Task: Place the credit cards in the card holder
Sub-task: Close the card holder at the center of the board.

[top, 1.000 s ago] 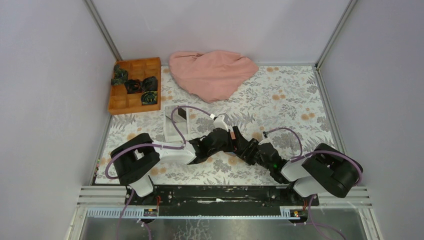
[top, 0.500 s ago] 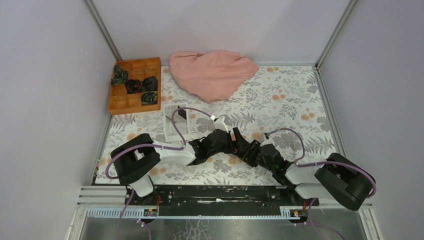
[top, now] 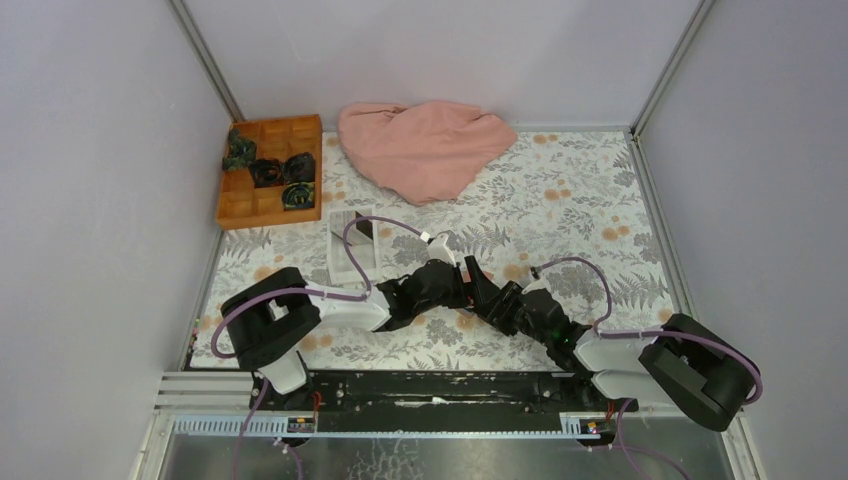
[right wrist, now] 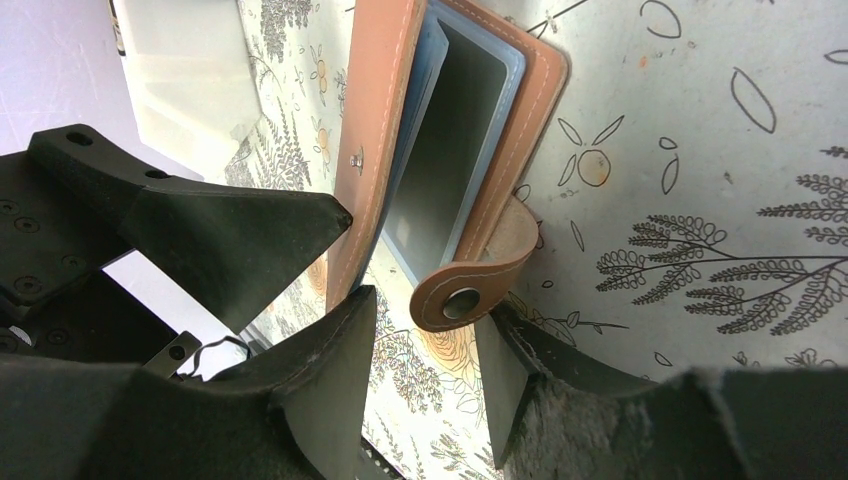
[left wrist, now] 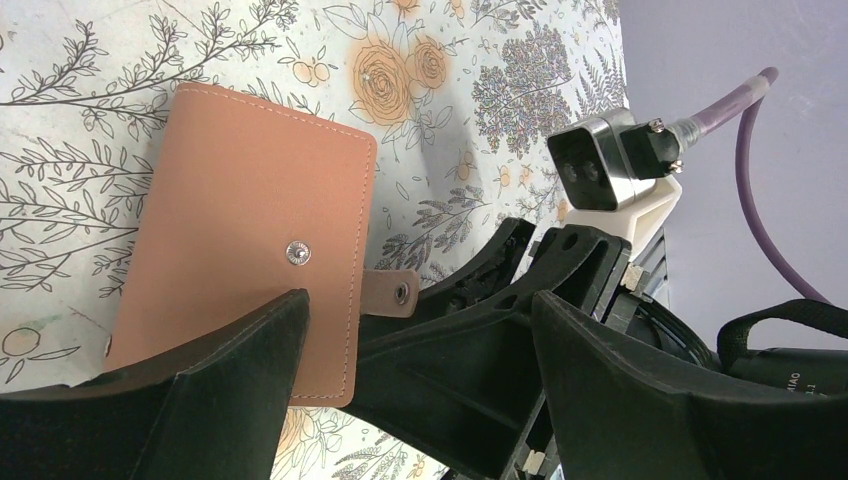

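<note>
Swung further out to the right at the right arm's shoulder over the last second, with its wrist nudged a touch away from the card holder (left wrist: 240, 220); no shift on the left side

Far to the left of the card holder and beyond it, an orange compartment box (top: 240, 210). Closer in, just left of and behind the holder, a white tray (top: 337, 255) with a dark flat piece inside, possibly one of the credit cards, too small to tell.

Right at the holder's cover, the left gripper (left wrist: 420, 305), spread wide, one finger reaching over the cover's edge near the snap stud, pinching nothing; contact impossible to tell.

Lying on the flowered tablecloth (left wrist: 60, 60) between both grippers, partly open, clear sleeves showing between the covers.

At the holder's right, the right gripper (right wrist: 415, 320), parted, straddling the strap tab (right wrist: 465, 285) without clamping it.

Judged to be the opening step: spreading and steadying the holder, no card in either grip. Calls next for pinning one cover down, then fetching a card and sliding it edge-first into a sleeve
</note>
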You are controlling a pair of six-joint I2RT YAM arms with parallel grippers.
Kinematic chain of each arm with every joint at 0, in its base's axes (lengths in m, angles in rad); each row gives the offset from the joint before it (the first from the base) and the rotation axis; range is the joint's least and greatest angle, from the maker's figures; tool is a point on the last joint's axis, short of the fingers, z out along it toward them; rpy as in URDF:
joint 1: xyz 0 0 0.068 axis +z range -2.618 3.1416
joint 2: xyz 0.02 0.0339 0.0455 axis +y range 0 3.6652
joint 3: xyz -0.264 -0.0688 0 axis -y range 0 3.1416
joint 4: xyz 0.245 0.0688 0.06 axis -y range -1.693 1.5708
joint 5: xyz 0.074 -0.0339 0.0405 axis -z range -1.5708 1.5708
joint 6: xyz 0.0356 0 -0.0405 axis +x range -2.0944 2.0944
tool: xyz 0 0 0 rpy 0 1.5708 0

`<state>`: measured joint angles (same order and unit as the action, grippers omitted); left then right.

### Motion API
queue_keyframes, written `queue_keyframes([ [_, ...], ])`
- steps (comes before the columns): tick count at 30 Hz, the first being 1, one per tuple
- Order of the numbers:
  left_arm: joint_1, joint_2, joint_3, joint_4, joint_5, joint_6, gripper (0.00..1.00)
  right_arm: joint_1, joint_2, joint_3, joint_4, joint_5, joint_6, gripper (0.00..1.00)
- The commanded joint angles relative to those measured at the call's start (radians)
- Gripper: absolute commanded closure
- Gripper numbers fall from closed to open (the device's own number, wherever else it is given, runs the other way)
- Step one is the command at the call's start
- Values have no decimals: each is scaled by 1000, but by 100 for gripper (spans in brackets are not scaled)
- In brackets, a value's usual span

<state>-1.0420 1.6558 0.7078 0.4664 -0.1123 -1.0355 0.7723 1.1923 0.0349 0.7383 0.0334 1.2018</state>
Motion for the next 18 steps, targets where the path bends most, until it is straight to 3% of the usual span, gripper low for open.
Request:
queue_keyframes([
  [1,-4,49,-51,-187,2,41,12,5,-17,-9,-83,39,-56,49],
  [18,-6,46,-57,-175,-5,33,13,8,-141,-20,-182,60,-62,49],
])
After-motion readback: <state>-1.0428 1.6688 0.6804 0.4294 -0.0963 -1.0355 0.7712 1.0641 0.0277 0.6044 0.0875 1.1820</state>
